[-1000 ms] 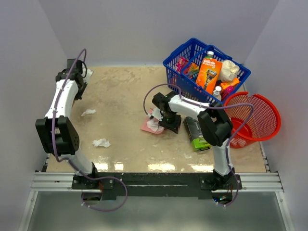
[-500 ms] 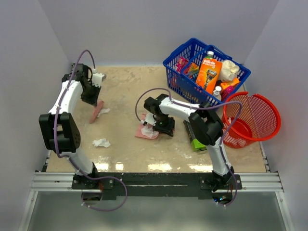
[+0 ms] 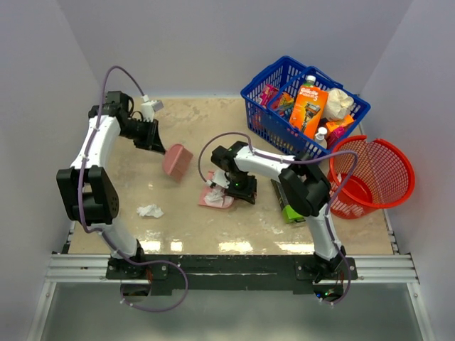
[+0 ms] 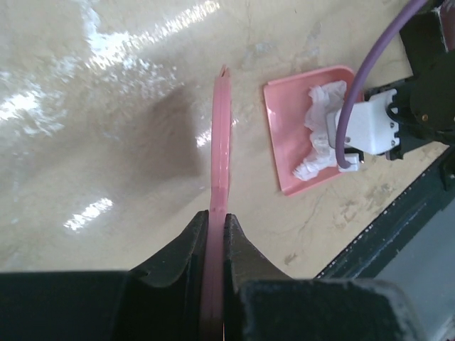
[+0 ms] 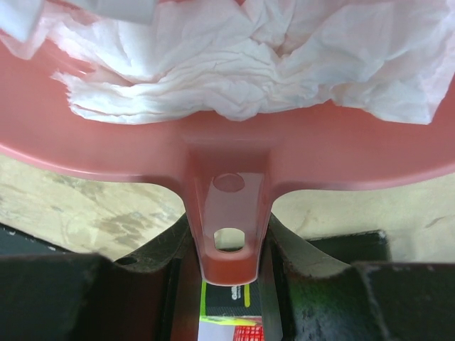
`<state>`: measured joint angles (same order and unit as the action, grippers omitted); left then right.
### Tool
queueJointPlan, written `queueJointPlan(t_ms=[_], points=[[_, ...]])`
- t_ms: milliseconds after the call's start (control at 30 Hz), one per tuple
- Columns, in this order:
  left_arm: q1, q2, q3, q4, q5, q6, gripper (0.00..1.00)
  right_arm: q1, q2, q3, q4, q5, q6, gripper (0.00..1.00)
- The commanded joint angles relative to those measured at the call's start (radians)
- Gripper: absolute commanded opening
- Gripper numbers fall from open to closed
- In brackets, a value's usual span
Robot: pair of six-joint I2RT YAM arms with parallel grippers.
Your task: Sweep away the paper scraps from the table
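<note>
Since the paper scraps (image 3: 149,211) seem light and soft, pushing should suit them: left hand (image 4: 215,224) clenched on the pink scraper (image 4: 222,142), right hand (image 5: 227,241) grasping the dustpan (image 5: 334,153) handle

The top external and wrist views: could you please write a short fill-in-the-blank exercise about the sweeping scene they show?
1. The right gripper is shut on the ____ of the dustpan.
2. The paper scraps piled in the dustpan are ____ in colour.
3. The left gripper holds a flat sweeper that is ____.
4. One loose scrap lies on the table, on the ____ arm's side.

Missing words: handle; white; pink; left.
</note>
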<state>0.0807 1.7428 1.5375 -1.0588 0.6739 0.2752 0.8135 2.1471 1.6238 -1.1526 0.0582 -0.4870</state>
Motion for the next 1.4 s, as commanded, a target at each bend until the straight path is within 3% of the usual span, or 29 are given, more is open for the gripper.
queueJointPlan(t_ms=[0,300,467,733,967,1133,1367], points=[[0.002,-0.020,0.099,0.000,-0.059,0.028,0.00,0.001,-0.096,-0.051,-0.006,0.002,-0.001,0.00],[0.004,0.024,0.266,-0.003,-0.407,0.125,0.00,-0.011,-0.214,-0.200,0.062,0.012,-0.025,0.00],[0.004,0.023,0.265,0.045,-0.529,0.174,0.00,-0.017,-0.259,-0.229,0.097,0.003,-0.009,0.00],[0.004,0.018,0.185,0.071,-0.550,0.159,0.00,-0.022,-0.289,-0.205,0.090,-0.001,0.007,0.00],[0.004,0.027,0.131,0.077,-0.470,0.121,0.00,-0.037,-0.360,-0.134,0.076,-0.004,0.016,0.00],[0.002,0.047,0.131,0.077,-0.436,0.071,0.00,-0.120,-0.380,0.075,0.039,-0.116,0.080,0.00],[0.002,0.081,0.147,0.074,-0.399,0.059,0.00,-0.241,-0.322,0.365,-0.007,-0.112,0.085,0.00]])
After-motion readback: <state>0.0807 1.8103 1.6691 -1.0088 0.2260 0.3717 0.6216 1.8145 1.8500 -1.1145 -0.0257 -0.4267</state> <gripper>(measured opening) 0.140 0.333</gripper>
